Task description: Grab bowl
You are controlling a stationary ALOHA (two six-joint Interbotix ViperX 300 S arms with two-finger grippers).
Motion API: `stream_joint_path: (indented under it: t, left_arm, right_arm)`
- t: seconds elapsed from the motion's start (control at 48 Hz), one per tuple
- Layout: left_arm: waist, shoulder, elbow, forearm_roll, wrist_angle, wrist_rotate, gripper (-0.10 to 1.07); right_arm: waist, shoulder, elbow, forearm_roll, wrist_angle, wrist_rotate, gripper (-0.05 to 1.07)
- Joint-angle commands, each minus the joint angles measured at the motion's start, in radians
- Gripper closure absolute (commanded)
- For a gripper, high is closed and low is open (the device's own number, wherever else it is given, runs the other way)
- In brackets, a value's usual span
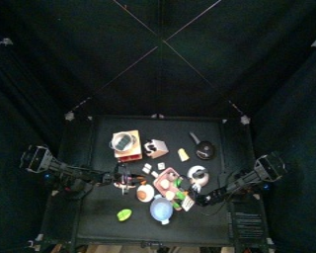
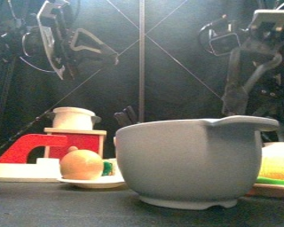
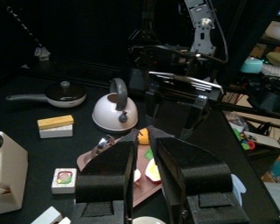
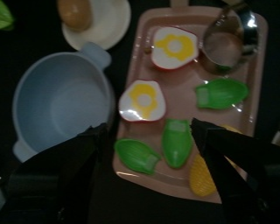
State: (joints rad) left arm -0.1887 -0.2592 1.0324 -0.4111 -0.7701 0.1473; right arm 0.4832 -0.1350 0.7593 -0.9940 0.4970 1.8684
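- The bowl is showing pale grey-blue.
- The tray is looking pink, carrying green pieces and a yellow-and-white egg.
- The kettle is looking white.
- The tabletop is lying black.

The bowl looks like smooth, matt pale grey-blue plastic. The tray beside it is matt pink plastic, carrying glossy green and yellow toy foods and a shiny metal cup. The kettle has a smooth white body. The table is matt black.
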Motion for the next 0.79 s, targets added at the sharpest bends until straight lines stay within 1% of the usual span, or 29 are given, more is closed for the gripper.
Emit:
stream_joint_path:
  t: [0.0, 0.083, 0.208, 0.333, 0.604, 0.771]
  left_arm:
    - [-0.002, -0.014, -0.006, 0.008, 0.014, 0.002, 0.36]
    - [-0.008, -0.031, 0.000, 0.012, 0.029, 0.003, 0.36]
    - [-0.017, -0.054, 0.015, 0.031, 0.044, 0.003, 0.36]
    - [-0.017, -0.072, 0.031, 0.044, 0.051, 0.002, 0.36]
    - [-0.021, -0.074, 0.032, 0.044, 0.049, 0.002, 0.36]
    - [-0.021, -0.074, 0.032, 0.044, 0.051, 0.002, 0.36]
  right_arm:
    - [-0.005, 0.008, -0.040, -0.008, -0.041, 0.002, -0.01]
    - [-0.006, 0.038, -0.055, -0.009, -0.072, 0.000, -0.01]
    - [-0.011, 0.083, -0.072, -0.008, -0.077, 0.000, -0.01]
    - [-0.046, 0.130, -0.091, -0.008, -0.086, 0.000, -0.01]
    - [-0.084, 0.190, -0.129, -0.009, -0.110, 0.000, -0.01]
    - [-0.094, 0.216, -0.141, -0.008, -0.112, 0.000, -0.01]
